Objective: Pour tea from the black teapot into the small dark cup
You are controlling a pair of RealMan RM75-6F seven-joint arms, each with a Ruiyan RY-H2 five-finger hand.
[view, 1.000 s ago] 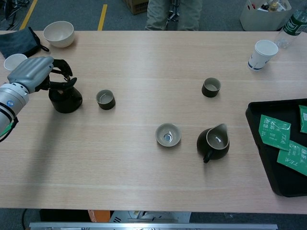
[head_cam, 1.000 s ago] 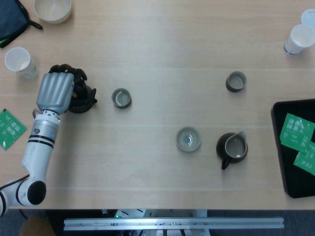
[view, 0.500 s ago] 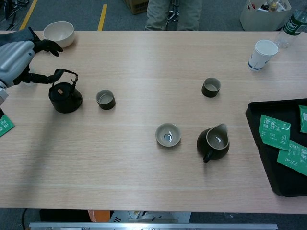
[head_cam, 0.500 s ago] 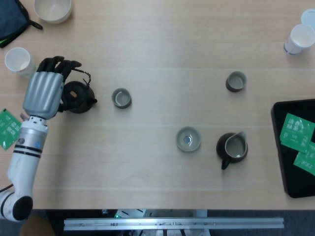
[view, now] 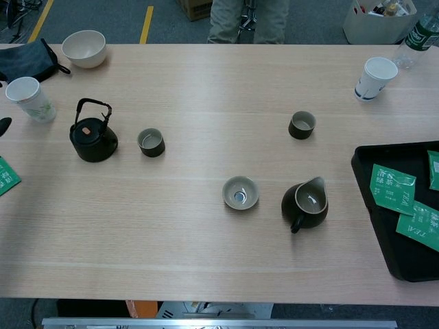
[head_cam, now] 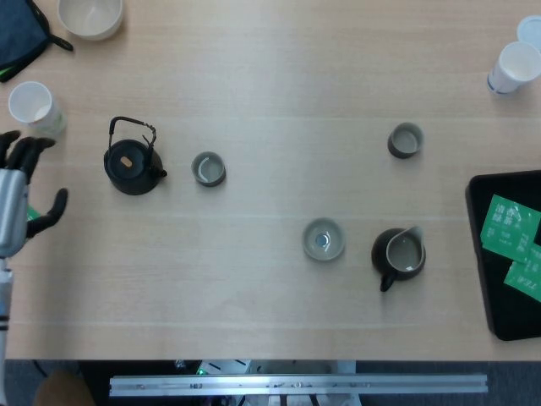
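The black teapot point(head_cam: 133, 163) point(view: 92, 136) stands upright on the table at the left, its wire handle raised and its spout toward the right. A small dark cup point(head_cam: 208, 168) point(view: 151, 142) sits just right of it, apart from the spout. A second dark cup point(head_cam: 405, 140) point(view: 302, 125) stands farther right. My left hand point(head_cam: 15, 199) is at the table's left edge, well left of the teapot, fingers spread and holding nothing. In the chest view only a dark fingertip point(view: 3, 125) shows. My right hand is out of both views.
A pale shallow cup point(head_cam: 324, 238) and a dark pitcher point(head_cam: 399, 254) sit centre right. A black tray point(head_cam: 507, 262) with green tea packets is at the right edge. Paper cups point(head_cam: 34, 106) point(head_cam: 512, 66), a cream bowl point(head_cam: 90, 15) and a dark pouch point(view: 27, 62) line the far edge.
My left hand has let go of the teapot's handle and drawn back left to the table edge. The teapot stays where it was, uncovered now.
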